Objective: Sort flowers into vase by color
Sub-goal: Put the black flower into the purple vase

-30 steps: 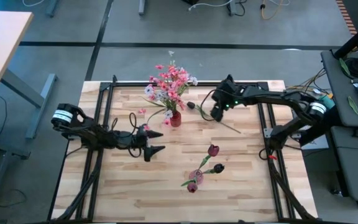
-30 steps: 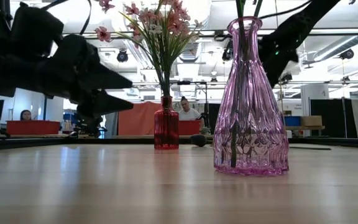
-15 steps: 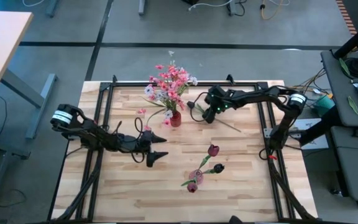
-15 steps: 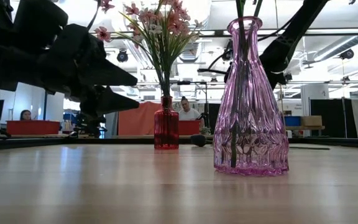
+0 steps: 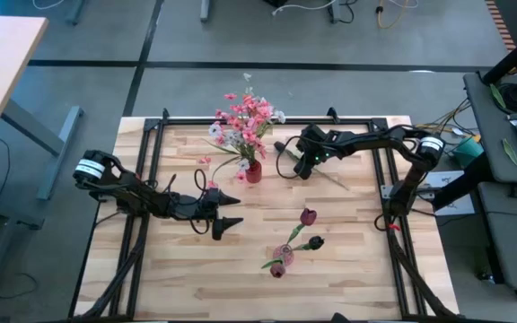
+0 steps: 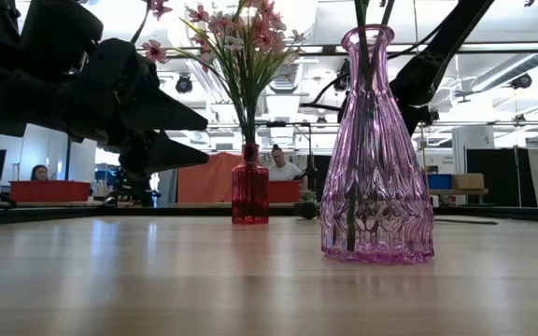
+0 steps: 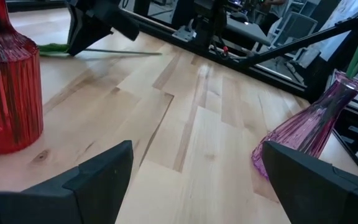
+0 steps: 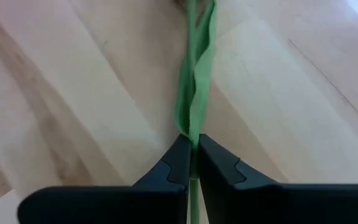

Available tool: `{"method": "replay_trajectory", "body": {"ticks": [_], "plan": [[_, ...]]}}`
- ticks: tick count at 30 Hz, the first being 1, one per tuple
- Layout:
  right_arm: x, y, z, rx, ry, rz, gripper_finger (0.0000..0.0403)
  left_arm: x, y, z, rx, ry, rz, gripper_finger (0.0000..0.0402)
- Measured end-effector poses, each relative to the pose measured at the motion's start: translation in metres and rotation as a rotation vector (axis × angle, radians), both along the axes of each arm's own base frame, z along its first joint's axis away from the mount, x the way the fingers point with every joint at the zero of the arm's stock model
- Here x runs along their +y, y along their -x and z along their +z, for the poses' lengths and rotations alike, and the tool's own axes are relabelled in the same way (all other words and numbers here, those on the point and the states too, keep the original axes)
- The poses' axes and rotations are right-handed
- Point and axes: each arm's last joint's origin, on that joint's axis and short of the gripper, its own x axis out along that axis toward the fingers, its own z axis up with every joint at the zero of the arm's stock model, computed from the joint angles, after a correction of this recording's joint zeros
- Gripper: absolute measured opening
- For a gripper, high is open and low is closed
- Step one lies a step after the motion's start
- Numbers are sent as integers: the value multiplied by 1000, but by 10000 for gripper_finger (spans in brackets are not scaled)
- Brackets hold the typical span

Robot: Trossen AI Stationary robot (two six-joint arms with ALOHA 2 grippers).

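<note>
A dark-budded flower lies on the table at the far middle, its green stem (image 5: 334, 179) running toward the right. My right gripper (image 5: 301, 168) is down on it, shut on the stem. A red vase (image 5: 253, 172) holds pink and white flowers (image 5: 245, 121). A pink glass vase (image 5: 283, 255) near the table's front holds dark red tulip buds (image 5: 308, 216). My left gripper (image 5: 230, 221) hovers open left of the pink vase, with nothing between its fingers. My right gripper pinches the flower's green stem and a leaf along it (image 8: 192, 132) between its two fingertips (image 8: 178, 163). The fingers come from above, pointing down, and lie across the stem. The stem runs on along the wood on both sides of the fingers.
Black frame rails (image 5: 267, 119) border the table's far, left and right sides. The bare wood between the two vases (image 7: 191, 124) is free. In the low view, people sit in the room beyond the table.
My right gripper has moved toward the table's left and down onto the lying flower's stem, and has shut on it. My left gripper has drifted a little toward the right and the near edge, staying open. Vases and flowers have kept their places.
</note>
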Motion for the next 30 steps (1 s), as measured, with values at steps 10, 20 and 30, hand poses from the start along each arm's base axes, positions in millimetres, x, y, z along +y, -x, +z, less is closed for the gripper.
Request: {"method": "replay_trajectory", "body": {"ticks": [10,20,30], "plan": [[13,7,49,-131,66,18,13,0,0,-1,5,5,6,339],[63,33,112,-631,266,109,13,0,0,-1,6,4,6,339],[104,66,133,-1056,416,218,13,0,0,0,1,4,6,339]]}}
